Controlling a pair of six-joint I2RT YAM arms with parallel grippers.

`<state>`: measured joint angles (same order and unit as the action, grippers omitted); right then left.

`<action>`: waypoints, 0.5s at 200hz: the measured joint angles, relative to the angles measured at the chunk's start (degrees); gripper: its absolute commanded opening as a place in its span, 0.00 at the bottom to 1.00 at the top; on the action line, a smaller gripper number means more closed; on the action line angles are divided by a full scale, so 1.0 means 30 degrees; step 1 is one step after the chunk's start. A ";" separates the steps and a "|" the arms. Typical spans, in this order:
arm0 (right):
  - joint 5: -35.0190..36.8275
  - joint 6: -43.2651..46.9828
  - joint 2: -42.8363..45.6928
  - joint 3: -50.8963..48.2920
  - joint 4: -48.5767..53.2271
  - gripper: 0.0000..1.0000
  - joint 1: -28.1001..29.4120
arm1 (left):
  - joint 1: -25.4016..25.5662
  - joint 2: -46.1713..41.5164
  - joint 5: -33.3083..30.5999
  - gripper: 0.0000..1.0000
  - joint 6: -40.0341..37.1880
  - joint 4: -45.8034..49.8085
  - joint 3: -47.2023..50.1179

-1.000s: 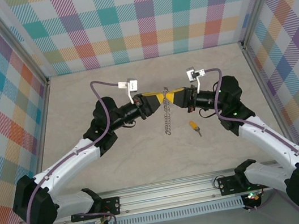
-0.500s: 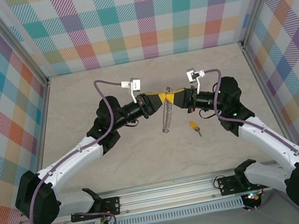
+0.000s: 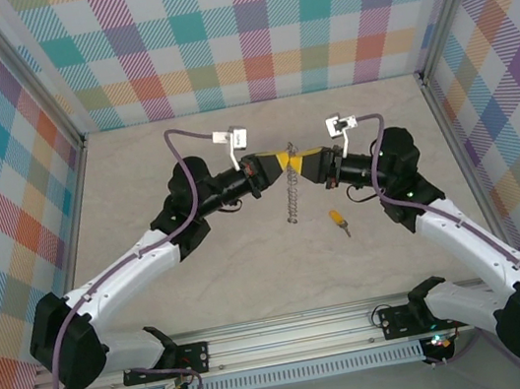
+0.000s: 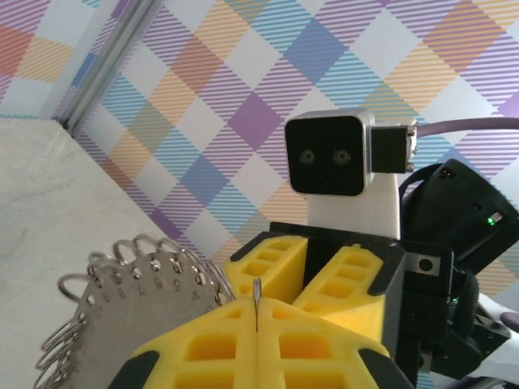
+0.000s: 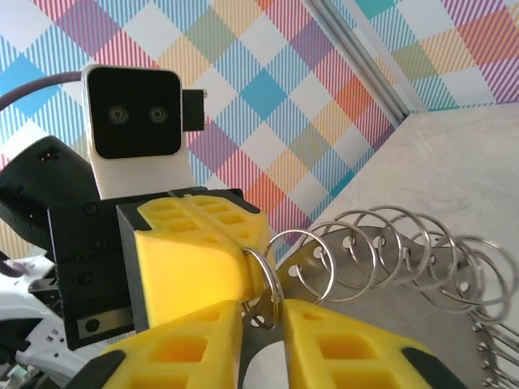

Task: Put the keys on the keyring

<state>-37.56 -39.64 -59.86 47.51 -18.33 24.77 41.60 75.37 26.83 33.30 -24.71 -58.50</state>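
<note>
Since a second ago the left arm has pushed further in, and the point where the claws meet sits a bit more to the right. The left gripper (image 3: 273, 163) has gone from part-open to clamped and the right gripper (image 3: 301, 164) from clamped to loosened. The small key with yellow-orange head and short dark blade (image 3: 339, 220) has not moved. The step looks like a handover, right to left, of the large flat grey metal keyring fringed with silvery wire loops (image 3: 291, 194). The ring hangs in the air between the two claws over mid-table, clear of the marbled beige tabletop (image 3: 207, 293), edge-on and chain-like from above. In the left wrist view the left's yellow fingers (image 4: 219, 340) are pressed together on the ring's thin edge with no gap. In the right wrist view the right's fingers (image 5: 195, 340) stand slightly apart with the rim and one loop between them, so there is no firm hold. To do it well, the right should open wider and back straight off so no loop snags. The left should pinch hard and hold steady, since it has only a thin edge and the ring could swing or slip. The key lies on the table just right of the hanging ring, apart from it. The ring is a thin plate with numbers stamped along the rim, a small hole per loop, and splayed loops.
</note>
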 measured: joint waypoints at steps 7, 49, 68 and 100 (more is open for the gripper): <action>0.0036 -0.0007 0.0051 0.0379 0.0510 0.43 -0.0102 | 0.0007 0.0029 0.0022 0.00 -0.0291 0.0423 -0.0335; 0.0015 -0.0007 0.1304 0.1821 0.3504 0.52 -0.2113 | 0.0029 0.0073 0.0678 0.00 -0.2761 0.3002 -0.2178; -0.0255 0.0015 0.1800 0.2193 0.4495 0.54 -0.3038 | 0.0051 0.0073 0.1056 0.00 -0.4357 0.4204 -0.2885; -0.1428 0.0503 0.2113 0.2280 0.5770 0.51 -0.3526 | 0.0058 0.0073 0.1851 0.00 -0.6645 0.5901 -0.3483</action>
<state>-41.85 -38.13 -53.52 54.35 -1.02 14.20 41.78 75.59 32.38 13.37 -7.01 -68.95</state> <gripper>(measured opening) 0.530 0.049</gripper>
